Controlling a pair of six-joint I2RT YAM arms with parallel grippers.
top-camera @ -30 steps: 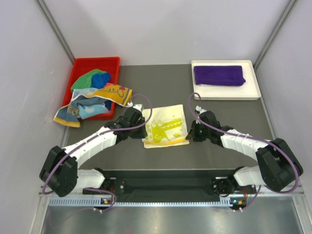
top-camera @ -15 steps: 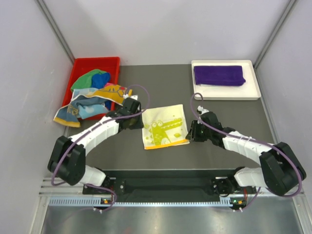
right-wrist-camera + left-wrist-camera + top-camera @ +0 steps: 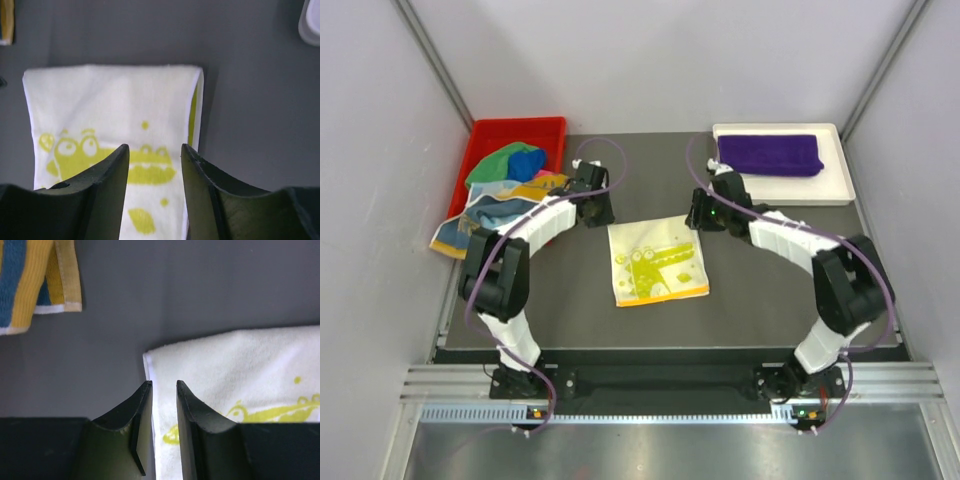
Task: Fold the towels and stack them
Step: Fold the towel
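Note:
A pale yellow towel (image 3: 655,260) with a green crocodile print lies folded flat on the dark table. My left gripper (image 3: 597,212) hovers just beyond its far left corner, and in the left wrist view the gripper (image 3: 164,383) stands slightly open over the towel's edge (image 3: 240,365), holding nothing. My right gripper (image 3: 697,215) is off the far right corner. In its own view it (image 3: 155,146) is open above the towel (image 3: 110,110), which shows a doubled right edge. A purple towel (image 3: 768,154) lies folded in the white tray (image 3: 835,195). Multicoloured towels (image 3: 510,190) spill from the red bin (image 3: 520,127).
The red bin stands at the back left and the white tray at the back right. An orange-and-blue towel corner (image 3: 35,280) hangs over the bin's near side, close to my left gripper. Grey walls enclose the table on three sides.
Both grippers have moved from the yellow towel's sides to beyond its far corners. The right gripper has opened and let go of the towel, which now lies flat.

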